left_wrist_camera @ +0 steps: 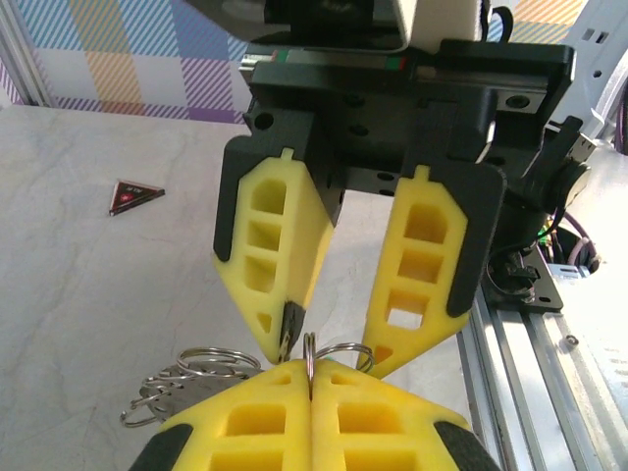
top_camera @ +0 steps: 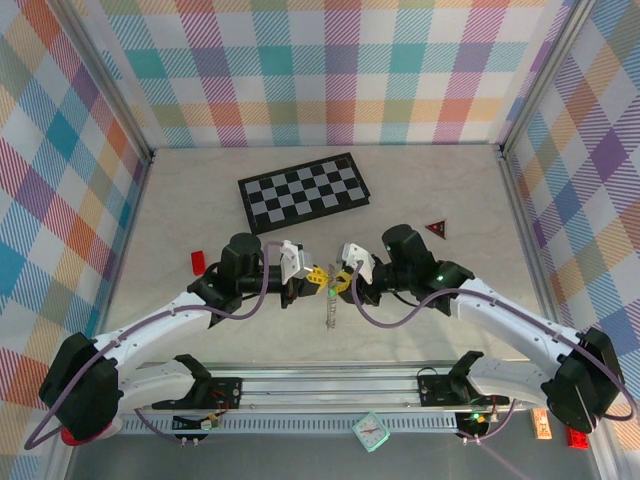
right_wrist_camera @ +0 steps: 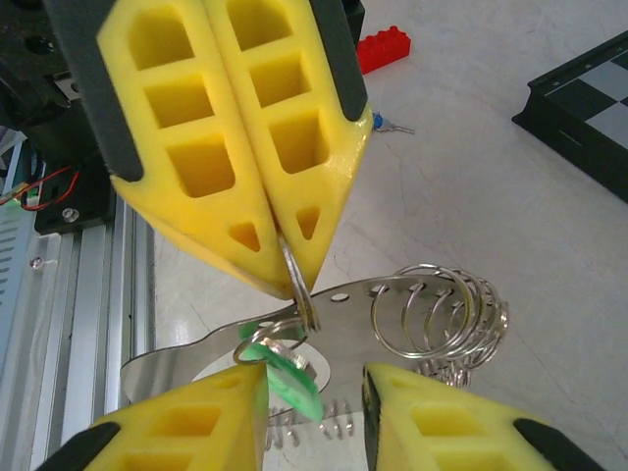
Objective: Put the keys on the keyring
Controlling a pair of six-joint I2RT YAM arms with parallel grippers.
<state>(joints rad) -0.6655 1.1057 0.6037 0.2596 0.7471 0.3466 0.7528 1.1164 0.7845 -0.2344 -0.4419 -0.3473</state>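
Left gripper (left_wrist_camera: 310, 385): nearest to us, at 6 o'clock of the left wrist view. Its yellow fingers (left_wrist_camera: 285, 388) are pressed together, pinching a thin wire loop of the keyring (left_wrist_camera: 310, 351), which stands upright out of the seam.
Right gripper (left_wrist_camera: 329, 348): faces it from 12 o'clock in that view. We see its jaws spread, clamping nothing. A small dark bit sits at one fingertip, and we cannot tell what it is.
Right wrist view: the right gripper (right_wrist_camera: 314, 392) is at 6 o'clock with its jaws apart. The left gripper (right_wrist_camera: 291, 280) reaches in from 11 o'clock, closed on the wire.
Keyring, where it is: held off the table (top_camera: 200, 200) between the two grippers. Its coil of silver rings hangs at 3 o'clock of the pinch. From above we see it dangling at 6 o'clock of the fingertips.
Green key (right_wrist_camera: 287, 378): in the gap of the right jaws, against one finger. We cannot tell whether it is threaded on the loop.
Blue key (right_wrist_camera: 381, 124): lies on the table at 1 o'clock of the right wrist view, just beside the red block (right_wrist_camera: 383, 49) and well apart from the keyring.
Chessboard (top_camera: 305, 190): at 12 o'clock of the grippers from above, apart from them.
Red triangle (top_camera: 435, 228): at 2 o'clock of the right gripper.
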